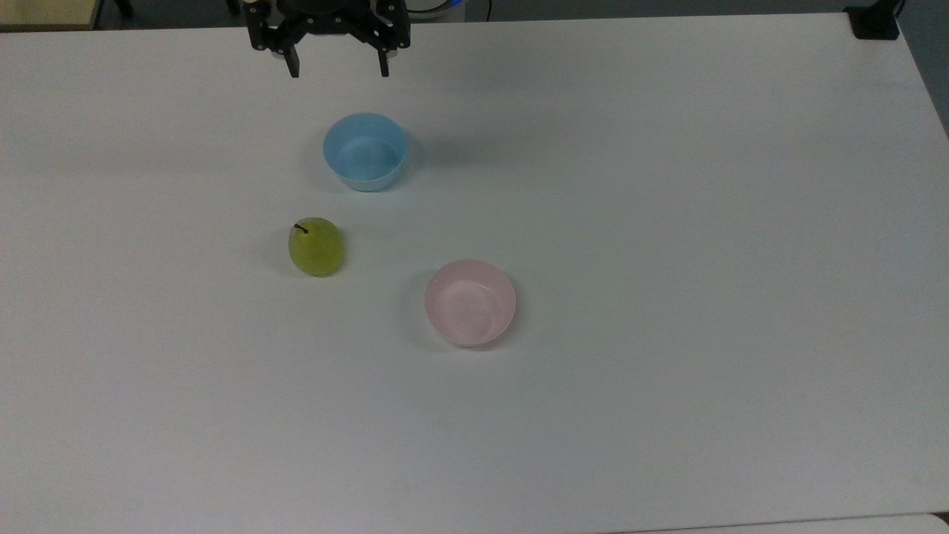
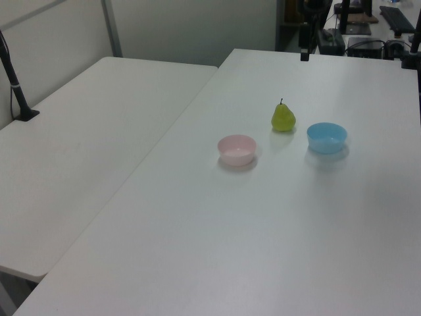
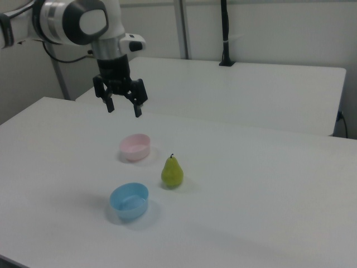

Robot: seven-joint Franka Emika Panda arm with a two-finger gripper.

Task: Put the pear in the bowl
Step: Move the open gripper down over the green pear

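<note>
Fingers of the gripper spread apart above the bench; pear stands beside the pink bowl.

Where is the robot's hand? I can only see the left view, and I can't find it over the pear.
Observer: In the right view the gripper hangs in the air above the table, apart from the pear.
Operator: Is it holding something?
Observer: No. The right view shows its fingers spread open with nothing between them.
Operator: Is anything in the pink bowl?
Observer: No. The top view looks straight into the pink bowl; it is empty.
</note>
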